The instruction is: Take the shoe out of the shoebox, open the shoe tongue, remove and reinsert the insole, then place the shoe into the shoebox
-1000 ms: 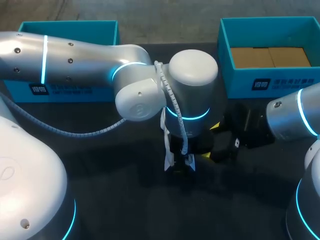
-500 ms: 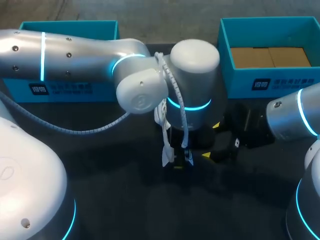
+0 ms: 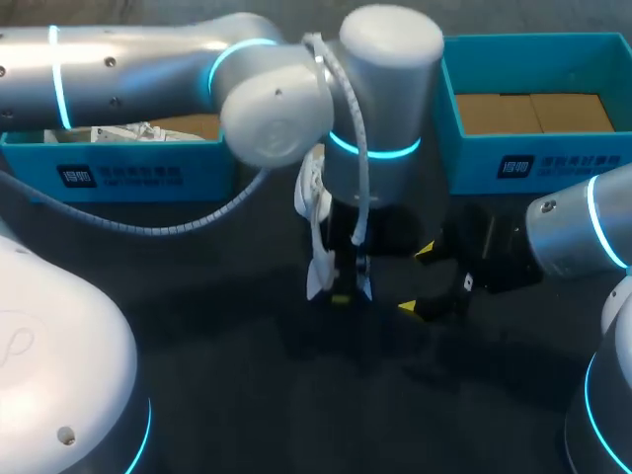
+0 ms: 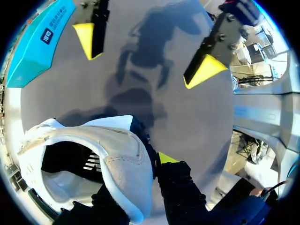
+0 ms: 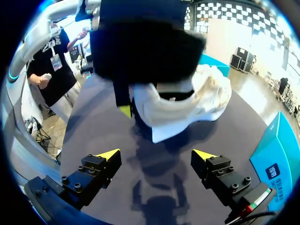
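My left gripper (image 3: pixel 351 292) hangs over the middle of the dark table, shut on the white shoe (image 3: pixel 314 237), which dangles beside its fingers clear of the surface. In the left wrist view one yellow fingertip (image 4: pixel 166 157) presses the outside of the white shoe (image 4: pixel 103 161) at its collar; the other finger is hidden inside. My right gripper (image 3: pixel 417 280) hangs just right of the shoe, open and holding nothing. From the right wrist, the right gripper (image 5: pixel 154 157) points at the shoe (image 5: pixel 187 101), which hangs ahead of it from the left gripper (image 5: pixel 140 47).
A teal shoebox (image 3: pixel 118 170) with white paper (image 3: pixel 128 130) inside stands at the back left. A second teal box (image 3: pixel 533 148) with a brown cardboard insert (image 3: pixel 533 111) stands at the back right. In the left wrist view my right gripper (image 4: pixel 147 54) shows above the shoe.
My left arm has risen and carried the shoe up off the table. The arm now stands higher, uncovering the left box's inside. The right arm has not moved.
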Controlling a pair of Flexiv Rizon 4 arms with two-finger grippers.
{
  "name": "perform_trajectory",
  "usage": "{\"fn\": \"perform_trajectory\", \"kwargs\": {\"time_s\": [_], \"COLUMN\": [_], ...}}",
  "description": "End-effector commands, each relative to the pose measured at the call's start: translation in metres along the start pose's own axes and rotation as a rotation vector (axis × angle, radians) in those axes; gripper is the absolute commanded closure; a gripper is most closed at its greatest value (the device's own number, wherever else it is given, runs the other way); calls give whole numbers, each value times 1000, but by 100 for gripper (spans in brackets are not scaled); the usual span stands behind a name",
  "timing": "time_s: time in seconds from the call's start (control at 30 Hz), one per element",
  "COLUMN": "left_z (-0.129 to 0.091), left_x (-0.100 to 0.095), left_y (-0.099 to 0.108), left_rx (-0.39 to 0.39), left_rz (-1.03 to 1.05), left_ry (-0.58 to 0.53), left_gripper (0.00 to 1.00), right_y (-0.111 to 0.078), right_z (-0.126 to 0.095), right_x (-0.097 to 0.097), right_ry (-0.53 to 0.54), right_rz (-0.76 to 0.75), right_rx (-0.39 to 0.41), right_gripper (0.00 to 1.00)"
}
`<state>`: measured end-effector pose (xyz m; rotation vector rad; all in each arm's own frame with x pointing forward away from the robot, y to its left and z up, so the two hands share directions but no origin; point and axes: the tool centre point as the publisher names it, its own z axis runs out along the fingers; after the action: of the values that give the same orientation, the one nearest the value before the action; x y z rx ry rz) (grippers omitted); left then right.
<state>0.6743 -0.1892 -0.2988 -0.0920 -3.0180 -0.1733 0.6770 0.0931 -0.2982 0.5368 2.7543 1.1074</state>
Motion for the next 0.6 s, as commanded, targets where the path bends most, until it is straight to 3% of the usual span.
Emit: {"fn": "perform_trajectory", "kwargs": {"time_s": [0.03, 0.17, 0.6], "left_z": [-30, -51, -51], "left_x": [3, 1, 1], "left_y": [15, 14, 14], "left_rx": [-2, -73, -73], "left_rz": [3, 4, 4], "left_ry": [-21, -85, -85], "left_gripper": [100, 100, 100], "right_y": [0, 0, 0], "right_z": [0, 0, 0], "right_x": [1, 1, 1], "right_ry": [-2, -2, -2], "right_rz": [0, 0, 0], "right_rx": [1, 1, 1], "right_gripper": [0, 0, 0]}}
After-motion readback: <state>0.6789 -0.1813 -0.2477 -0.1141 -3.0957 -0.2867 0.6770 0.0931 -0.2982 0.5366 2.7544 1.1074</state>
